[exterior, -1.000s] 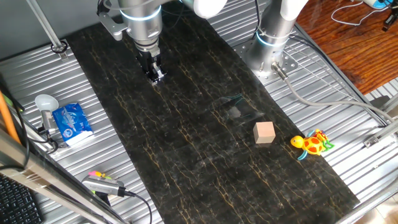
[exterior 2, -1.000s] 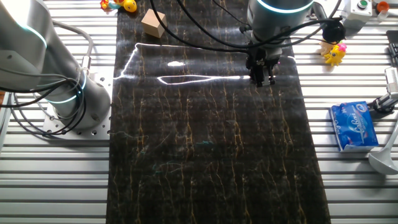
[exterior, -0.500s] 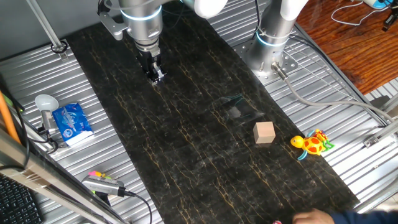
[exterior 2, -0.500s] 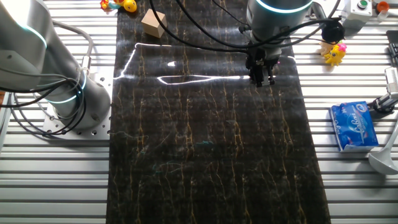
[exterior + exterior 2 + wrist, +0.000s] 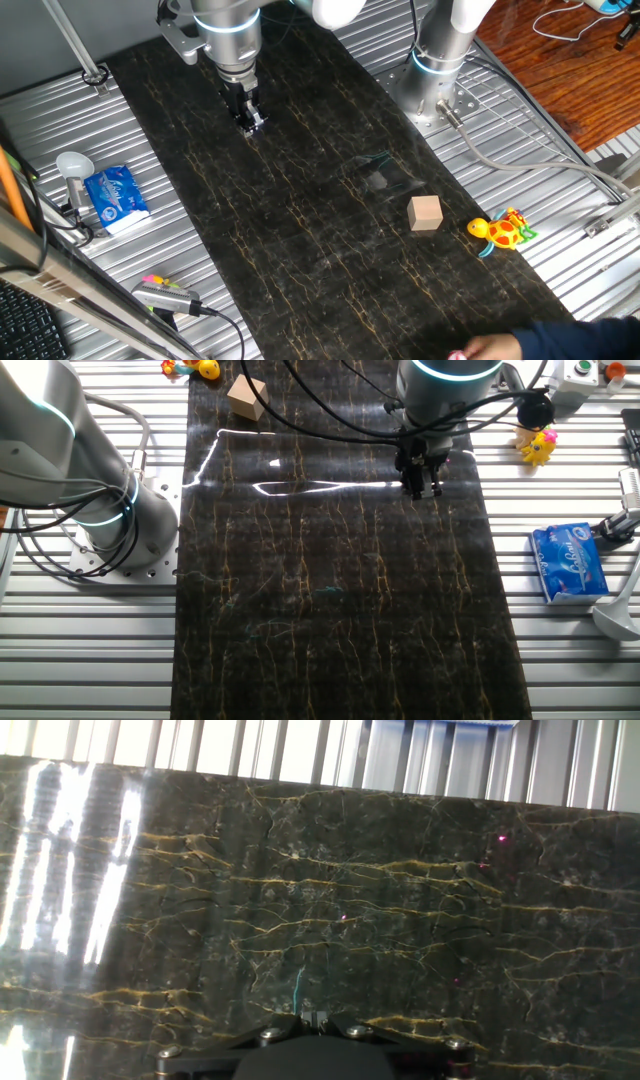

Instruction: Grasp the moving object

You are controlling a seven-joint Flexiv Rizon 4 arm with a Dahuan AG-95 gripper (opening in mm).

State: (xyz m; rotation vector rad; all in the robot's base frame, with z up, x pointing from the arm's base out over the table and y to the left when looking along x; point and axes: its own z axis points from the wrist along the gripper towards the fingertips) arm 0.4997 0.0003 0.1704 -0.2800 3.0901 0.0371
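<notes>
My gripper [image 5: 250, 122] hangs shut and empty over the far end of the dark marbled belt [image 5: 300, 200]. It also shows in the other fixed view [image 5: 421, 488]. In the hand view its fingers [image 5: 315, 1017] are together above bare belt. A person's hand [image 5: 495, 348] in a dark sleeve reaches in at the bottom right edge. A small pink tip [image 5: 456, 355] shows beside the hand; I cannot tell whether it is the moving object. No teal body shows in any view.
A tan wooden cube [image 5: 425, 213] and a yellow-orange turtle toy [image 5: 503, 231] lie at the belt's right side. A blue tissue pack [image 5: 115, 197] lies on the left rails. A second arm's base [image 5: 435, 60] stands at the back right.
The person's hand and sleeve have come further in at the bottom right edge, with the pink tip beside it. My gripper has not moved.
</notes>
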